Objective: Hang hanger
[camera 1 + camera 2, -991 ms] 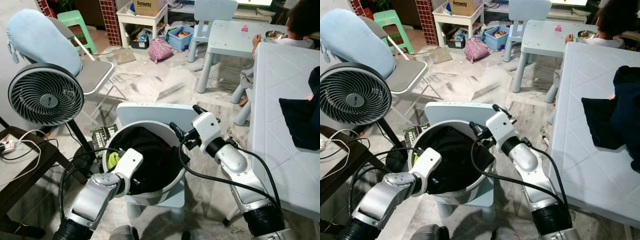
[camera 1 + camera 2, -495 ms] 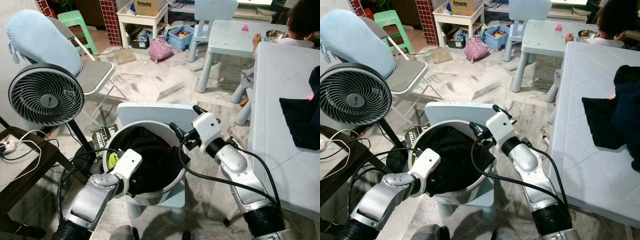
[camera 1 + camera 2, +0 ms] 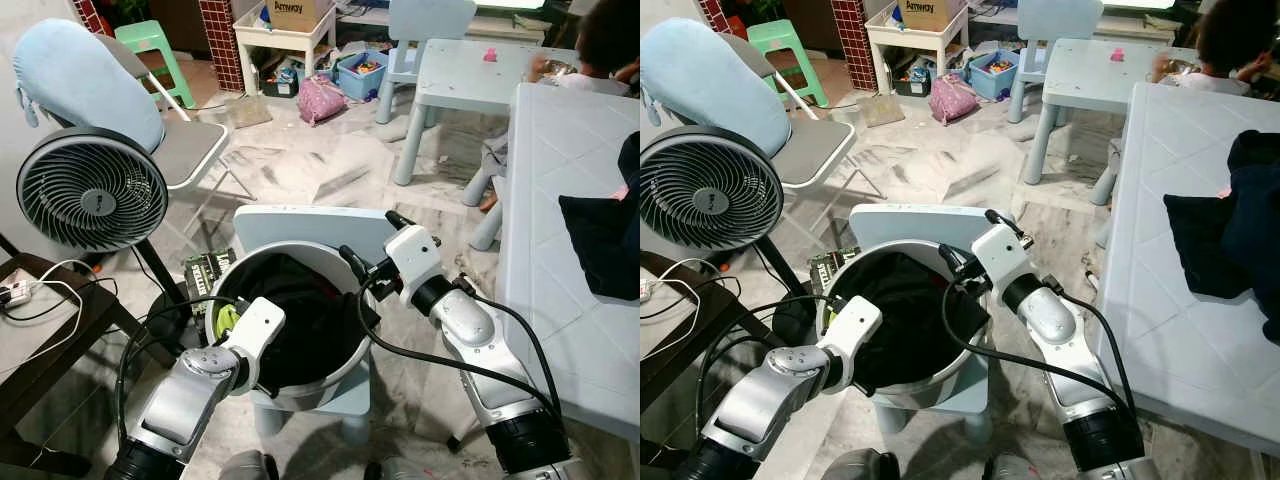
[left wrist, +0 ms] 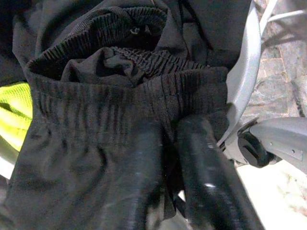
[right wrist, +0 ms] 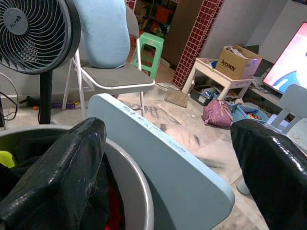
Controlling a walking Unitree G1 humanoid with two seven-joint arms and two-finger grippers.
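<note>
You're down in the bucket with the left gripper, its 2 fingers pinched shut on the ribbed waistband of the black clothes. No hanger is visible yet; it may be buried under the fabric, so lift slowly and watch for a hook snagging the rim. A bit of yellow cloth sits beside the bundle. Over on the right, the right gripper hovers at the far rim near the blue chair, fingers spread wide, holding nothing.

A lived-in home: toy bins, child's table (laundry tub too).
</note>
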